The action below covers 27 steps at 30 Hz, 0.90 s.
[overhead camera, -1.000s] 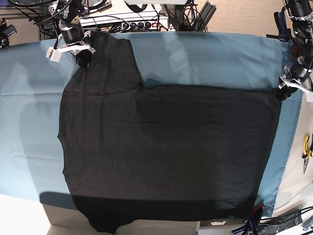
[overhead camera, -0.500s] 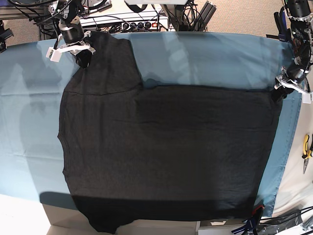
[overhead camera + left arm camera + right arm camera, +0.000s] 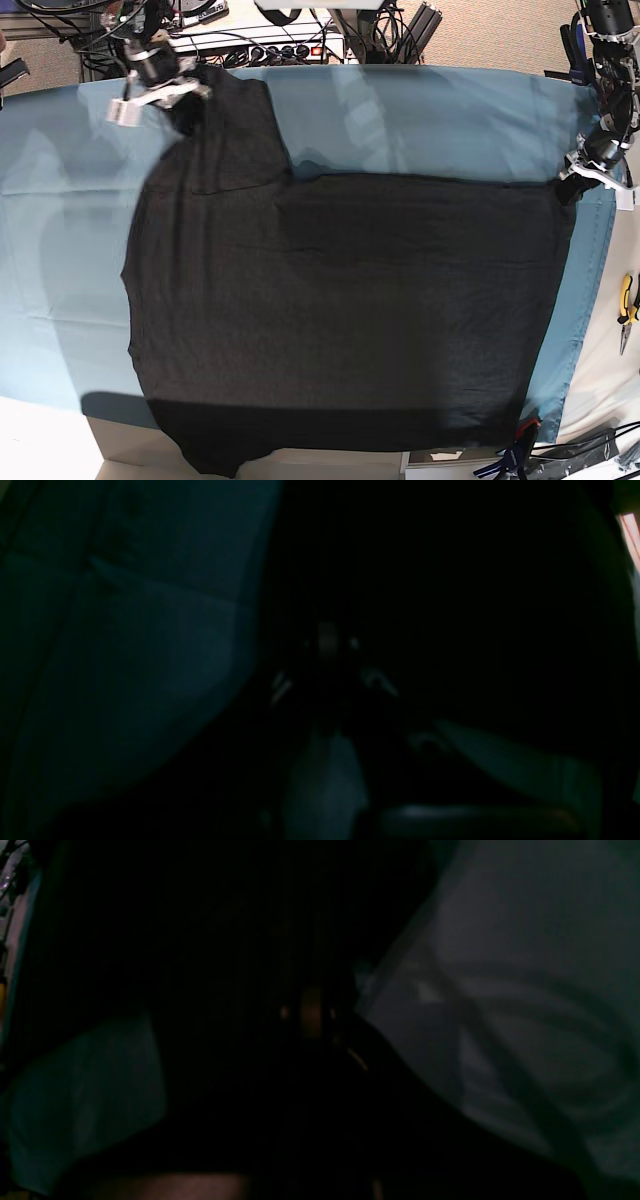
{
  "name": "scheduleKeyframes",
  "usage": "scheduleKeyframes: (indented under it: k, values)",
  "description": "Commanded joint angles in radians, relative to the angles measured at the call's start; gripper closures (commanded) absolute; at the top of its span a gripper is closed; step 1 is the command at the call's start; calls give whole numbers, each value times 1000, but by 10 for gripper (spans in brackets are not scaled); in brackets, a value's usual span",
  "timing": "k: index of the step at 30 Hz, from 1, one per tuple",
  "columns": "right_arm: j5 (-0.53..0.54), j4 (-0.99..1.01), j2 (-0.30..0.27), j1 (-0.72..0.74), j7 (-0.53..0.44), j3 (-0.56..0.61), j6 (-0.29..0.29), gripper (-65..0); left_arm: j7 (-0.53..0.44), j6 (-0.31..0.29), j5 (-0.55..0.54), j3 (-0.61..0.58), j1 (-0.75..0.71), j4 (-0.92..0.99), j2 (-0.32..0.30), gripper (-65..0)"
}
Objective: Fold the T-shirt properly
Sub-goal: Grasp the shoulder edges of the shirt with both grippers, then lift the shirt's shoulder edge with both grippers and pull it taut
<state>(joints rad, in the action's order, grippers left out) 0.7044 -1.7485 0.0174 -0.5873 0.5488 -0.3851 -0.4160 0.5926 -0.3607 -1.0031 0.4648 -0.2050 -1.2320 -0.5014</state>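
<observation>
The T-shirt (image 3: 340, 310) lies spread flat on the teal cloth (image 3: 430, 120), its long axis running across the table, one sleeve reaching toward the far left corner. The right gripper (image 3: 185, 112) is clenched on that sleeve's end. The left gripper (image 3: 572, 185) is clenched at the far right hem corner. Each arm sits at its own end, so any fold must carry cloth toward the near edge.

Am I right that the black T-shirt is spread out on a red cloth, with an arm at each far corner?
Not quite: the cloth under the T-shirt is teal, not red, as the base view shows. The rest holds: an arm is at each far corner.
</observation>
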Motion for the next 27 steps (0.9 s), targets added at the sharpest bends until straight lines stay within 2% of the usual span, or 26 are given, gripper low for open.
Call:
scheduleKeyframes:
  k: [1,6,14,19,22,27]
  values:
    - [-33,1,1,-14,66,8,7,0,62,19,61,-10,-11,4,-3,0]
    - [-53,1,2,-14,59,11,9,0,62,-27,61,-10,-11,4,-3,0]
    - [-74,1,2,-17,66,10,9,0,75,-33,60,-10,-14,4,-10,0]
    - [-138,1,0,-20,65,10,13,0,93,-34,45,-10,-17,4,-17,0]
    - [-150,1,-16,-34,66,10,16,0,108,-36,36,-10,-21,4,-23,0]
    - [-155,1,-62,-83,66,2,16,0,128,-74,-11,-10,-48,3,-37,0]
